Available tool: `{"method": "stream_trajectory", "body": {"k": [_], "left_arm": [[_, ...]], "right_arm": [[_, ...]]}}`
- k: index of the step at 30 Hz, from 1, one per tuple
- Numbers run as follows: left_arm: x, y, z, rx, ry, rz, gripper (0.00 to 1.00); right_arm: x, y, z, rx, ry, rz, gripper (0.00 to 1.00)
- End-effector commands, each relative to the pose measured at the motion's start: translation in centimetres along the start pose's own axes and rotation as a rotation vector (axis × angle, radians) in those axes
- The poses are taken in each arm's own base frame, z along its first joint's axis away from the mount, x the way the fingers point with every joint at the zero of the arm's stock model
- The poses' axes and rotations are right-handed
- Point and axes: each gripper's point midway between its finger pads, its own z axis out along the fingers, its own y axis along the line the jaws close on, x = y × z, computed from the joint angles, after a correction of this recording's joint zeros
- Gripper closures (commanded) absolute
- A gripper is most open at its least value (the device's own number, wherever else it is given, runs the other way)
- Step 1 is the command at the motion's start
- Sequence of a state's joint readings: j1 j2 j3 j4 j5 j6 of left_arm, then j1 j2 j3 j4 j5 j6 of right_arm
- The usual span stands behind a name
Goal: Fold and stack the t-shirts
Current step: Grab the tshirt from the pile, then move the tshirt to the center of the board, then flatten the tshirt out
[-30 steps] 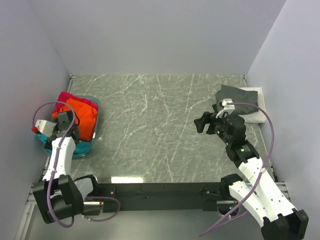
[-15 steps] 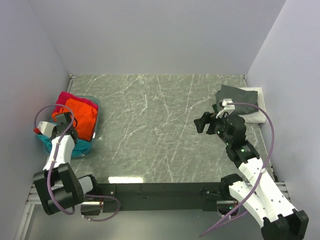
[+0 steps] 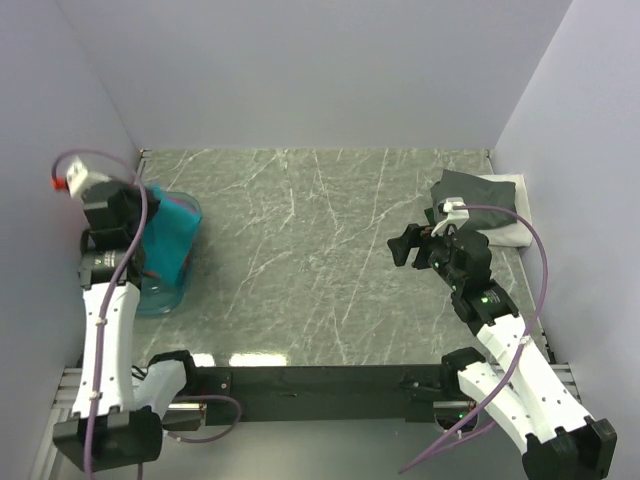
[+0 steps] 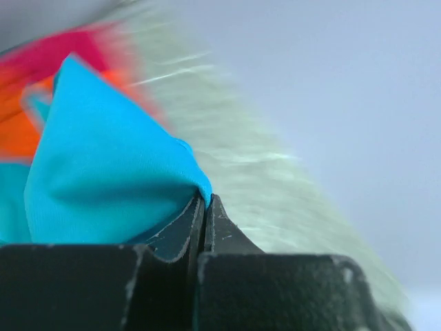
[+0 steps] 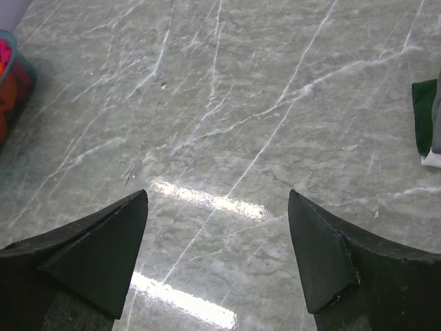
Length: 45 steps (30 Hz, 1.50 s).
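1. Left side. The left gripper is clamped on a fold of the teal shirt; the jaws are pressed together with the cloth pinched between the fingertips. In the top view this shirt hangs from the gripper and drapes down over the plastic tub at the left edge of the table. In the left wrist view, orange cloth and magenta-red cloth show behind the teal shirt, blurred.

2. Centre. The right gripper hovers above bare table surface, jaws spread wide and holding nothing.

3. Right side. The dark grey shirt lies folded on top of the white shirt beside the right wall, just behind the right gripper.
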<state>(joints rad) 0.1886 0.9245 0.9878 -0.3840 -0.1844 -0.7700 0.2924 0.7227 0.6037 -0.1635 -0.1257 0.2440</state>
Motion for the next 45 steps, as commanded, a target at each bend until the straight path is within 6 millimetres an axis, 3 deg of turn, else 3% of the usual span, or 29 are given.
{"method": "stream_trajectory", "body": {"k": [1,3,4,7,9,11,12,13,14,16,17,19,21,22,27,29,30,33,40,41,45], "left_arm": [[-3.2,-13.4,-6.6,0.531,0.024,0.128,0.99],[-2.4,-16.4,-8.1,0.661,0.086,0.191,0.99],[-1.5,-18.7,-10.3,0.797,0.146,0.22,1.0],[0.2,-21.4,-13.5,1.033,0.213,0.243,0.99],[1.5,-21.7,-15.5,1.149,0.268,0.245,0.98],[4.1,-21.0,-15.5,1.196,0.363,0.271,0.92],[5.1,-20.7,-15.3,1.199,0.401,0.278,0.85],[6.6,-20.1,-14.7,1.18,0.451,0.277,0.7],[8.7,-18.8,-12.5,1.085,0.517,0.29,0.33],[12.0,-16.5,-10.1,0.946,0.593,0.336,0.01],[13.6,-14.1,-7.0,0.76,0.607,0.348,0.01],[16.0,-10.7,-4.7,0.614,0.628,0.367,0.01],[16.5,-8.8,-2.9,0.512,0.583,0.365,0.01],[17.5,-7.4,-2.5,0.472,0.59,0.36,0.01],[18.6,-5.1,-1.3,0.387,0.555,0.321,0.01],[19.1,-4.4,-1.0,0.361,0.557,0.33,0.01],[19.3,-4.3,-0.9,0.356,0.562,0.333,0.01],[20.3,-4.1,-1.0,0.366,0.584,0.338,0.01],[21.0,-3.7,-1.2,0.353,0.594,0.357,0.01],[21.1,-3.6,-1.2,0.353,0.596,0.358,0.01],[21.9,-3.3,-1.2,0.347,0.615,0.369,0.01]], "right_arm": [[-1.7,0.8,0.0,-0.032,-0.055,-0.02,0.12],[-1.8,0.7,-0.1,-0.027,-0.059,-0.02,0.12],[-1.9,0.7,-0.1,-0.028,-0.064,-0.022,0.12],[-2.0,0.6,-0.2,-0.018,-0.068,-0.022,0.12],[-1.9,0.4,-0.2,-0.01,-0.069,-0.021,0.12],[-1.9,0.3,-0.3,-0.004,-0.067,-0.02,0.12],[-1.8,0.3,-0.2,-0.002,-0.068,-0.019,0.12],[-1.8,0.3,-0.2,-0.004,-0.069,-0.02,0.12],[-1.8,0.2,-0.1,-0.001,-0.068,-0.019,0.12],[-1.7,0.1,0.0,0.007,-0.059,-0.017,0.12],[-1.7,0.1,0.0,0.009,-0.057,-0.015,0.12],[-1.7,0.1,0.2,0.009,-0.052,-0.015,0.12],[-1.5,0.3,0.4,-0.007,-0.044,-0.012,0.12],[-1.5,0.5,0.6,-0.017,-0.04,-0.009,0.12],[0.5,3.1,2.5,-0.152,0.037,0.071,0.12],[1.1,4.1,3.4,-0.19,0.052,0.107,0.12],[2.7,5.1,4.3,-0.21,0.109,0.106,0.13],[4.2,7.2,6.8,-0.229,0.189,0.08,0.13],[7.4,7.6,12.9,-0.168,0.316,0.111,0.16],[6.7,8.1,13.0,-0.179,0.301,0.108,0.16],[8.0,9.2,15.8,-0.2,0.355,0.081,0.17]]}}
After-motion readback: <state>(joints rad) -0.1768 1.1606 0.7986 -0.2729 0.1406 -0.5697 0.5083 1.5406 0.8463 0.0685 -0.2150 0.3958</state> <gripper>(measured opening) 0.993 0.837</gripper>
